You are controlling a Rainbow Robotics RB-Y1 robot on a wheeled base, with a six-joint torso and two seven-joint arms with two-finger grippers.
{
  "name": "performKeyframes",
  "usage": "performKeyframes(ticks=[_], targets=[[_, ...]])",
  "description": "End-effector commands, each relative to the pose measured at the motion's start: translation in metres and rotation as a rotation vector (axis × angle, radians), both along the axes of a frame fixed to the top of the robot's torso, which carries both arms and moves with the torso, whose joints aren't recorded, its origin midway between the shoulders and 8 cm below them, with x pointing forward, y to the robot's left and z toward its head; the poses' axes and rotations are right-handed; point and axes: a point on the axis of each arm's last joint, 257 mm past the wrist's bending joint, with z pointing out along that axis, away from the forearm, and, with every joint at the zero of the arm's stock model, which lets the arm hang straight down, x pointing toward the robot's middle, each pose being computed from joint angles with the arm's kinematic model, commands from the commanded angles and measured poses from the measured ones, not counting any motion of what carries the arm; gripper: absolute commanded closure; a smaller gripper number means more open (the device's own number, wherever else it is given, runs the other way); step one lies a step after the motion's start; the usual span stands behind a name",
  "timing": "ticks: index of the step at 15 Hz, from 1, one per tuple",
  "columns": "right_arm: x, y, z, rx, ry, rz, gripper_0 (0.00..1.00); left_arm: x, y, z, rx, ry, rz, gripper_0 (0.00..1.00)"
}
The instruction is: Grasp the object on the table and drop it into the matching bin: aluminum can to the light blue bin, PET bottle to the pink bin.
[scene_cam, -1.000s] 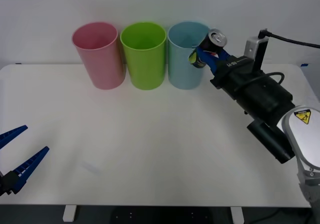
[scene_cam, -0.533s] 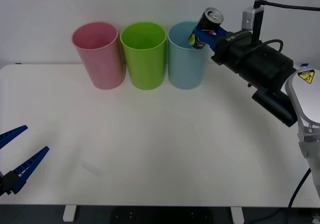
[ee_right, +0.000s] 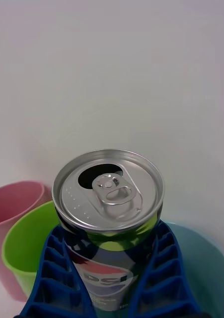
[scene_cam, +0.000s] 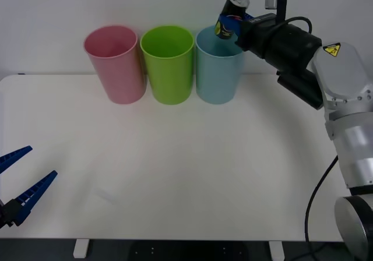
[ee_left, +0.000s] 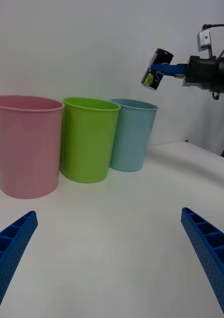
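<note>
One arm is doing the work here: the right gripper (scene_cam: 233, 22) has its jaws squeezed on the sides of the black can (scene_cam: 231, 15) and holds it up in the air, over the far right part of the light blue bin's rim (scene_cam: 218, 42). The can is tipped, with its silver top up and leaning a little to the right, and its bottom end pointing down toward the bin's mouth. From the right wrist camera, the can's opened top (ee_right: 108, 189) sits between the two blue fingers (ee_right: 54, 278), with the blue bin (ee_right: 211, 278) just under it on one side and the green bin (ee_right: 22, 248) and pink bin (ee_right: 12, 203) farther along. The can looks to be at the edge of the opening, not over its middle, so a small move toward the bin's middle would likely help before letting go. The left gripper (scene_cam: 20, 185) waits with its jaws spread wide, raised well above the near left edge of the tabletop (scene_cam: 186, 168), far from the bins.
</note>
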Motion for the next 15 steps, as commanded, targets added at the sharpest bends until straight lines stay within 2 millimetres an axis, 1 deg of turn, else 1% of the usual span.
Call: performKeyframes(ticks=[1,3,7,9,14,15], targets=[[0.023,0.002,0.002,0.003,0.023,-0.038,1.00,0.000,0.000,0.000,0.000,0.000,0.000,0.00],[0.036,0.003,0.002,0.003,0.040,-0.063,1.00,0.000,0.000,0.000,0.000,0.000,0.000,0.00],[0.051,0.004,0.000,0.003,0.042,-0.119,1.00,0.000,0.000,0.000,0.000,0.000,0.000,0.00],[0.052,0.004,-0.003,-0.003,0.044,-0.123,1.00,0.000,0.000,0.000,0.000,0.000,0.000,0.00],[0.052,0.003,-0.003,-0.003,0.043,-0.123,1.00,0.000,0.000,0.000,0.000,0.000,0.000,0.00],[0.051,0.004,-0.001,-0.002,0.039,-0.121,0.44,0.000,0.000,0.000,0.000,0.000,0.000,0.00]])
